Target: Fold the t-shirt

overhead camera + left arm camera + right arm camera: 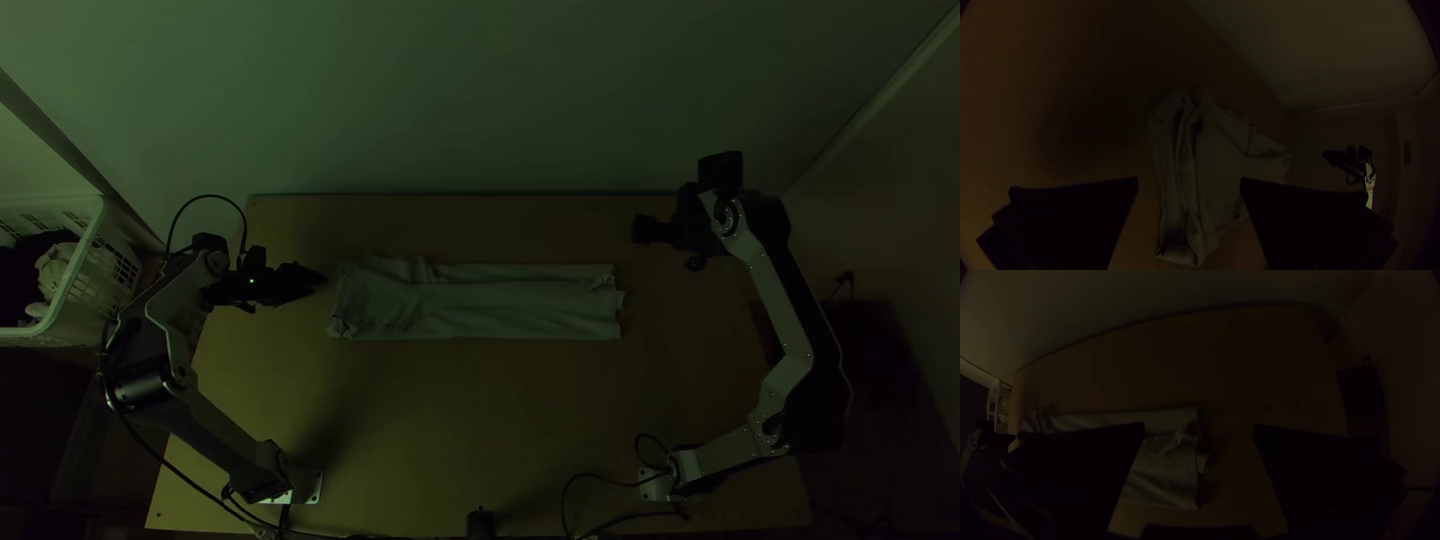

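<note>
Hanging left gripper: I am holding its jaws spread wide, just beside the crumpled end of the cloth.
Right gripper: I am holding its jaws spread too, apart from the cloth, beyond its other end and nearer the table's far edge.
T-shirt: it is lying across the middle of the table, folded into a long, narrow strip.
Left end: it is creasing and bunching.
Right end: it is lying flatter, a small bit of cloth poking out.
Basket: it is standing off the table's left side.
</note>
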### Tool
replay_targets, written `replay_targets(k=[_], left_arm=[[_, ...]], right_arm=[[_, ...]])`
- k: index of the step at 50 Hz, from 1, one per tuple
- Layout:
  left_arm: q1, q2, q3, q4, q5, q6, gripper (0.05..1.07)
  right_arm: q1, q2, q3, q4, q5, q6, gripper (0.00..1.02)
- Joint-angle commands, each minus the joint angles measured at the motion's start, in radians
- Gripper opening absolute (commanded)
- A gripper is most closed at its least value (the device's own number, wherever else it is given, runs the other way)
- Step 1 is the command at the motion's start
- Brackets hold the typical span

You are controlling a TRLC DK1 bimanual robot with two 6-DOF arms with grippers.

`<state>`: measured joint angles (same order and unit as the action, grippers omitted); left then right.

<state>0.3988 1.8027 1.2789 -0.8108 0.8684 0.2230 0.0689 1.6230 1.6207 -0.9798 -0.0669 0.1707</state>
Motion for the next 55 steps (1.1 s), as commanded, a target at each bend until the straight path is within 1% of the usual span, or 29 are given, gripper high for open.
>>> replay_targets(k=[1,13,18,27,36,48,55], left_arm=[[0.005,0.061,-0.030,0.007,0.015,0.030,1.03],[-0.017,0.110,-0.061,0.033,0.015,0.041,1.03],[-0.046,0.110,-0.082,0.033,0.017,0.047,1.03],[-0.112,0.112,-0.093,0.036,0.018,0.022,1.03],[-0.198,0.121,-0.095,0.085,0.007,-0.063,1.03],[-0.368,0.103,-0.116,0.217,-0.092,-0.225,1.03],[-0.457,0.098,-0.121,0.263,-0.155,-0.289,1.03]], right_arm=[[0.012,-0.037,-0.036,-0.002,-0.004,-0.007,0.99],[0.031,-0.054,-0.090,-0.002,-0.004,0.000,0.99],[0.043,-0.055,-0.110,-0.002,-0.004,0.004,0.99],[0.055,-0.058,-0.125,0.000,-0.004,0.007,0.99],[0.055,-0.066,-0.125,0.000,-0.004,0.006,0.99],[0.054,-0.083,-0.133,-0.002,-0.004,0.004,0.99],[0.046,-0.101,-0.166,0.000,-0.004,0.003,0.99]])
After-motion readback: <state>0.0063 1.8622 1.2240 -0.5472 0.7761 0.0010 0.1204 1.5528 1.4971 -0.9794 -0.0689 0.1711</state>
